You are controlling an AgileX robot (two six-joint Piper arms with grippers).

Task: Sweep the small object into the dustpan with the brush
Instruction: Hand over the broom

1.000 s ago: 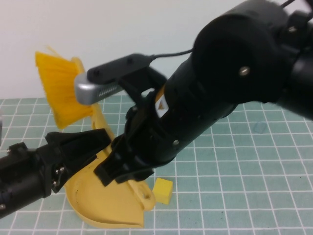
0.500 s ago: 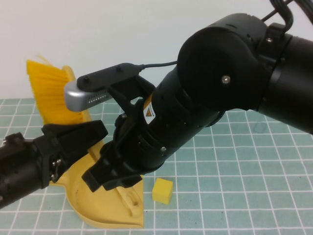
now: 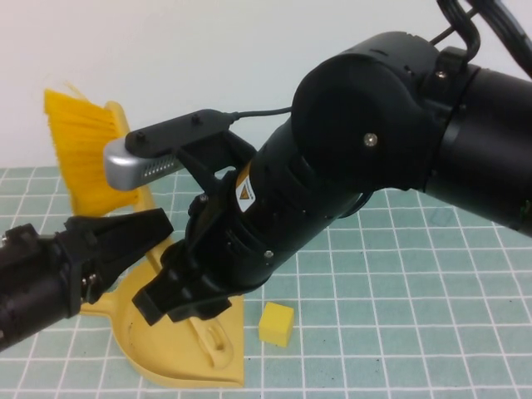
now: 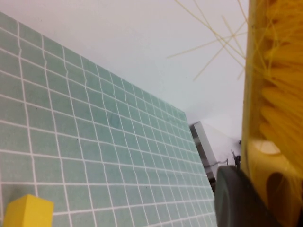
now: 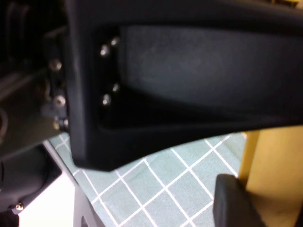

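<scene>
A small yellow cube (image 3: 277, 323) lies on the green grid mat, just right of the yellow dustpan (image 3: 179, 353). My right gripper (image 3: 184, 293) is partly open, above the dustpan. The right wrist view shows one black finger (image 5: 236, 203) pressed against the yellow plastic (image 5: 279, 175). My left gripper (image 3: 125, 239) is shut on the yellow brush (image 3: 81, 150), whose bristles point up at the far left. The left wrist view shows a finger (image 4: 236, 198) against the brush (image 4: 277, 94), and the cube (image 4: 28, 210) on the mat.
The green grid mat (image 3: 416, 291) stretches open to the right of the cube. A white wall stands behind it. My bulky right arm (image 3: 374, 166) hangs over the middle of the mat and hides the area behind the dustpan.
The right arm has shifted left. The brush and left gripper have moved slightly left. The cube has not moved.
</scene>
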